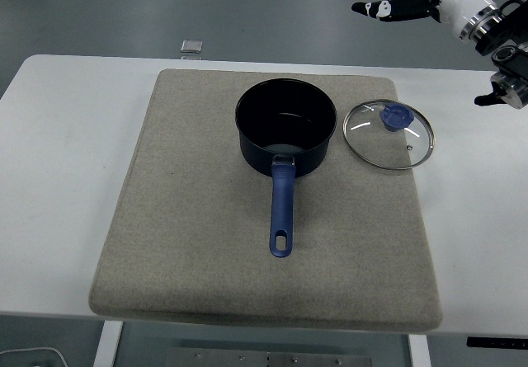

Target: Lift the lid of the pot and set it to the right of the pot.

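A dark blue pot (286,130) stands uncovered on a grey mat (198,243), its blue handle (281,212) pointing toward the near edge. Just right of the pot, the glass lid (388,134) with a blue knob (395,116) lies flat at the mat's right edge. My right hand (404,4) hangs high at the top right, above and behind the lid, fingers stretched out and holding nothing. The left arm is out of view.
The mat covers most of the white table (58,161). A small grey square object (191,46) lies on the floor beyond the table's far edge.
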